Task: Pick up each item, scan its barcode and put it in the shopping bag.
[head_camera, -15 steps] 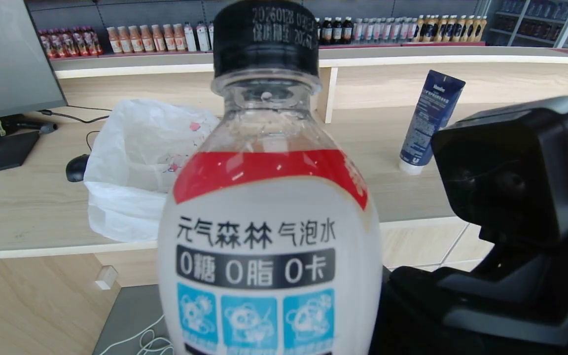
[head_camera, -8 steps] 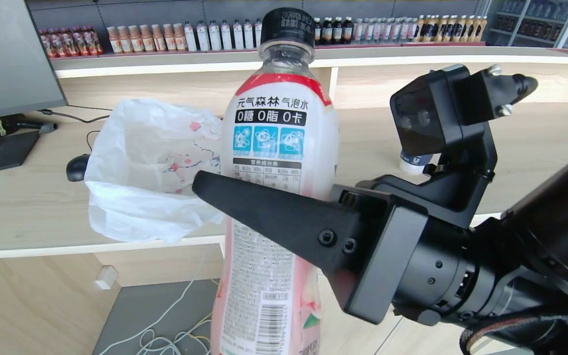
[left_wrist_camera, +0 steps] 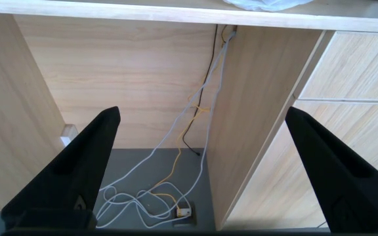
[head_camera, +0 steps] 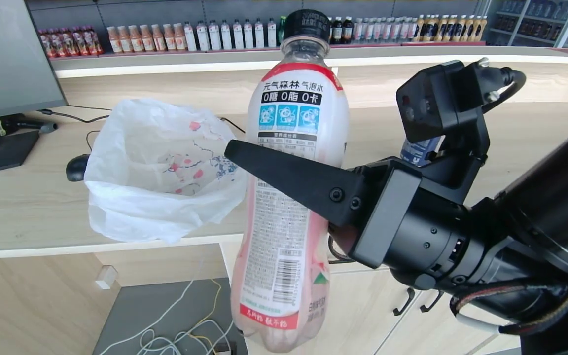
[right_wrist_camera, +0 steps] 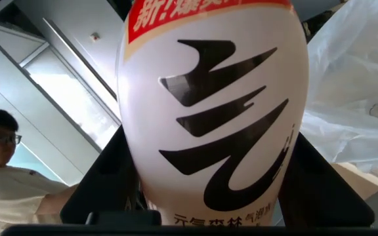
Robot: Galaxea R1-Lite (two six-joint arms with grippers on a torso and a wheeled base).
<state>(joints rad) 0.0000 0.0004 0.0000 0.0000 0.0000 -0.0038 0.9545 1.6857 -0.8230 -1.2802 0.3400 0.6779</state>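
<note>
Pink bottle (head_camera: 294, 162) hangs clamped in our right end effector (head_camera: 284, 170) beside the shopping bag (head_camera: 151, 167). We judge bagging it remains, then the blue tube (head_camera: 419, 150).

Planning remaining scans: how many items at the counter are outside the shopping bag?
2. The bottle is held in the right gripper beside the shopping bag; the blue tube is on the counter, mostly hidden behind that arm. Others may be hidden.

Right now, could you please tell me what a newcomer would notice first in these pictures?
A pink drink bottle, gripped nearly upright by the right gripper, stands close before the head camera, barcode facing it. Behind it, an open white shopping bag sits on the wooden counter.
</note>
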